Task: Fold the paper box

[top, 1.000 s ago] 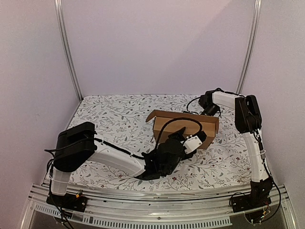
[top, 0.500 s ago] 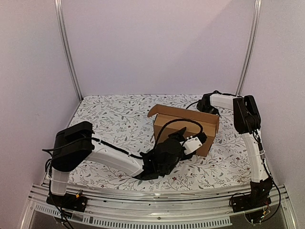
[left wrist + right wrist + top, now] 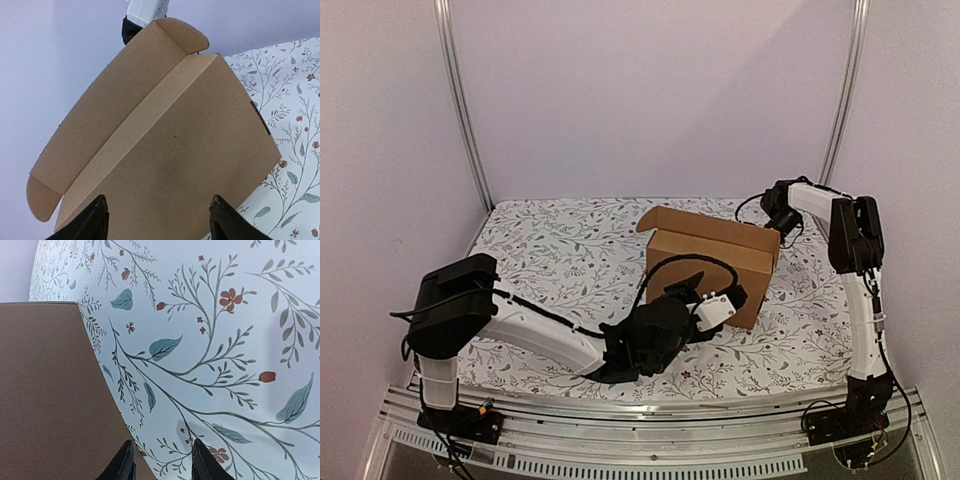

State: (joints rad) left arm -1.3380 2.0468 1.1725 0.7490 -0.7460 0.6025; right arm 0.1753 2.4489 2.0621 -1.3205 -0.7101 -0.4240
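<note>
One paper box (image 3: 705, 262); left claw (image 3: 157, 220) and right claw (image 3: 162, 462).

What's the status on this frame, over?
Left gripper open, facing the paper box. Right gripper open, empty, beside its far corner. Box standing, lid flap raised. Nothing in the way.

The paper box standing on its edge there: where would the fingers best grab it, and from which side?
Probably the open lid flap along the top of the paper box, approached from above. It juts out as a single thin sheet that fingers can pinch, whereas the broad front face looks too wide to span. The left gripper faces that broad face, fingers open.
</note>
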